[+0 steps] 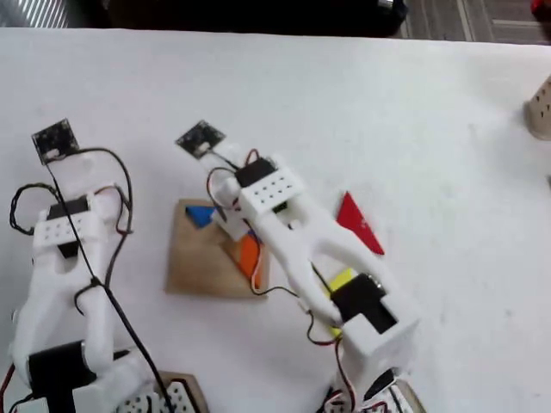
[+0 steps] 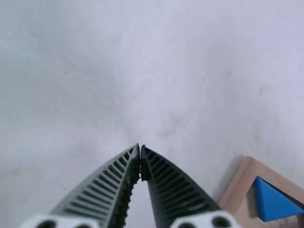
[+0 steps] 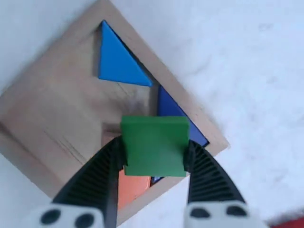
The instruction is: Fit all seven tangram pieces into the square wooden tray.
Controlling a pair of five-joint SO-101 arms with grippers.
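The square wooden tray [image 1: 194,271] lies on the white table between the two arms. It holds a light blue triangle [image 3: 116,61], a dark blue piece [image 3: 171,111] and an orange piece [image 1: 250,255]. My right gripper [image 3: 152,152] hangs over the tray, shut on a green square piece [image 3: 154,145] above the orange [image 3: 133,187] and dark blue pieces. A red triangle [image 1: 357,222] lies on the table right of the tray. A yellow piece [image 1: 341,280] peeks out under the right arm. My left gripper [image 2: 140,164] is shut on nothing, over bare table left of the tray corner [image 2: 247,185].
A pale perforated object [image 1: 540,107] stands at the table's far right edge. Black cables run along both arms. A wooden base [image 1: 185,391] sits at the front edge by the left arm.
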